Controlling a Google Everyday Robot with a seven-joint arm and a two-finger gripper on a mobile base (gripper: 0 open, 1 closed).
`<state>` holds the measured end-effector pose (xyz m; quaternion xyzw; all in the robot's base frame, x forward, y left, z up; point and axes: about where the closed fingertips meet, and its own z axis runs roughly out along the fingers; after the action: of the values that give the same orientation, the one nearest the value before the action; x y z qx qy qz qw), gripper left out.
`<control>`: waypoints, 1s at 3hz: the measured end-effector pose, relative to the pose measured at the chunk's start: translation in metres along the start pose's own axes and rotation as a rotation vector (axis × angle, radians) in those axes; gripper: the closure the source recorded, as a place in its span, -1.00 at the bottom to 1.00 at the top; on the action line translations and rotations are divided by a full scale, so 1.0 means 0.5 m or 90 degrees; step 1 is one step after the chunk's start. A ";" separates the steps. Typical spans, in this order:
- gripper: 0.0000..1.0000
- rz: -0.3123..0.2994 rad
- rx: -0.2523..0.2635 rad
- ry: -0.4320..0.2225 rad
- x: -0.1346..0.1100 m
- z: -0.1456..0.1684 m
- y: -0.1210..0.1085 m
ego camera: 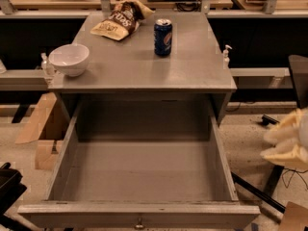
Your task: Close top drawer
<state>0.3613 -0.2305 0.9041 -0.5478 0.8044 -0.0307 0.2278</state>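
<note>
The top drawer (139, 214) is a wide, deep grey box pulled far out toward the camera. Its inside is empty and a small round knob (139, 224) sits at the centre of its front panel, at the bottom edge of the view. The gripper (288, 139), cream-coloured, hangs at the far right edge, to the right of the drawer's right side wall and apart from it. It holds nothing that I can see.
On the grey cabinet top (192, 71) stand a white bowl (70, 58), a blue soda can (162, 37) and a chip bag (118, 23). Cardboard boxes (43, 129) lie on the floor at left. A black bar (255, 191) runs along the floor at right.
</note>
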 end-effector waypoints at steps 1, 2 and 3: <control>0.74 0.049 0.000 0.000 0.065 0.080 0.076; 1.00 0.063 -0.040 0.013 0.106 0.173 0.140; 1.00 0.063 -0.040 0.013 0.106 0.173 0.140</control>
<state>0.3195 -0.2330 0.7882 -0.5139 0.8333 0.0002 0.2035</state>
